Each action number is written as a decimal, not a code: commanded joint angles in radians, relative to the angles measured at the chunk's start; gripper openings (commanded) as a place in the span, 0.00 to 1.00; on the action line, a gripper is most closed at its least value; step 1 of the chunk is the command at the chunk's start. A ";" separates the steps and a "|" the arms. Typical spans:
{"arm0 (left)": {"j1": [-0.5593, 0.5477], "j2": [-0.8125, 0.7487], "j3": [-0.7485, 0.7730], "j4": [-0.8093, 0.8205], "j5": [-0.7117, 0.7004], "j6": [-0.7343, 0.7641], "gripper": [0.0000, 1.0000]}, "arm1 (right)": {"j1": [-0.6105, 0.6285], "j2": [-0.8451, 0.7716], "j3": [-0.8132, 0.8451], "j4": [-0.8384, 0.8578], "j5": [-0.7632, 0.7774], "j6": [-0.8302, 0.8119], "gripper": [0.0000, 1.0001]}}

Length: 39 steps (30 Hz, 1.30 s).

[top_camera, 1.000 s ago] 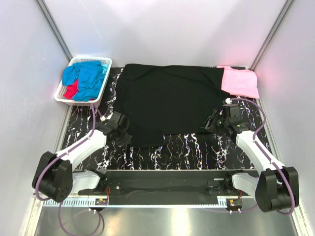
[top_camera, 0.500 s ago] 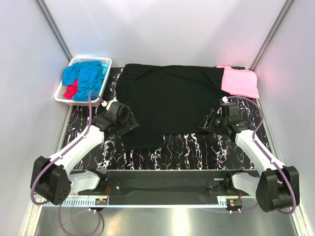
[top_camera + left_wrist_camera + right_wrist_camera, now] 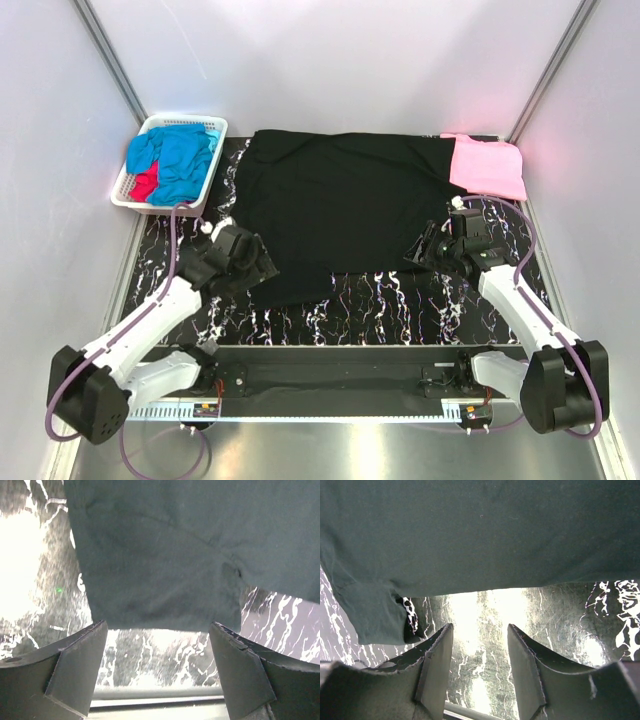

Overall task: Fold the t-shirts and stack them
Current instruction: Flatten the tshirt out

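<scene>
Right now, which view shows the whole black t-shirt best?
Top external: the black t-shirt shows nearly whole, spread on the table. The left wrist view catches only one near corner of it, close up. The right wrist view shows only a stretch of its edge.

The black t-shirt is soft cloth, dull and not shiny, with small creases. The pink t-shirt, the blue t-shirt and the red t-shirt are soft cloth too. The basket is white plastic with slots. The bench is black with white veins like marble, smooth and very shiny. The fingers of the left gripper look like dark, dull plastic with rough edges.
</scene>
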<state>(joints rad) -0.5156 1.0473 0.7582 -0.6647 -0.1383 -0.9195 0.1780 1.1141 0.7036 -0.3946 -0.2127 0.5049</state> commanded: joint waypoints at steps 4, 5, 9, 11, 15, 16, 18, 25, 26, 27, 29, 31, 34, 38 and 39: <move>-0.032 -0.024 -0.088 -0.049 -0.015 -0.059 0.88 | 0.038 0.018 0.043 0.003 -0.062 -0.011 0.54; -0.043 -0.018 -0.098 -0.044 -0.015 -0.064 0.88 | 0.060 0.026 0.046 0.003 -0.060 -0.009 0.54; -0.060 0.010 -0.122 -0.009 0.015 -0.074 0.88 | 0.109 0.049 0.050 0.008 -0.057 -0.006 0.54; -0.060 0.016 -0.154 0.057 0.052 -0.074 0.88 | 0.133 0.072 0.054 0.011 -0.066 -0.003 0.55; -0.060 0.048 -0.214 0.180 0.179 -0.110 0.87 | 0.179 0.119 0.053 0.025 -0.091 -0.002 0.55; -0.060 0.063 -0.227 0.200 0.195 -0.116 0.87 | 0.187 0.137 0.053 0.031 -0.106 0.001 0.55; -0.060 0.097 -0.238 0.250 0.232 -0.131 0.87 | 0.224 0.154 0.053 0.043 -0.113 0.004 0.54; -0.060 0.112 -0.227 0.271 0.210 -0.147 0.81 | 0.271 0.174 0.065 0.048 -0.079 0.012 0.54; -0.060 0.111 -0.224 0.269 0.206 -0.145 0.76 | 0.271 0.173 0.063 0.048 -0.080 0.012 0.54; -0.060 0.111 -0.221 0.266 0.197 -0.144 0.74 | 0.271 0.174 0.065 0.048 -0.077 0.012 0.54; -0.060 0.117 -0.209 0.252 0.184 -0.139 0.69 | 0.271 0.170 0.063 0.046 -0.073 0.011 0.54; -0.060 0.126 -0.194 0.238 0.164 -0.133 0.61 | 0.273 0.171 0.063 0.045 -0.067 0.014 0.54; -0.060 0.135 -0.172 0.224 0.144 -0.122 0.47 | 0.273 0.167 0.060 0.046 -0.060 0.014 0.54; -0.060 0.160 -0.135 0.200 0.119 -0.102 0.21 | 0.273 0.161 0.060 0.043 -0.048 0.014 0.53; -0.060 0.163 -0.119 0.195 0.112 -0.099 0.17 | 0.273 0.161 0.060 0.042 -0.045 0.015 0.53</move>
<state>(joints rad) -0.5697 1.1999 0.5728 -0.4671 0.0238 -1.0401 0.4450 1.2953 0.7300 -0.3786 -0.2783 0.5133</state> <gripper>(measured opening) 0.206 0.535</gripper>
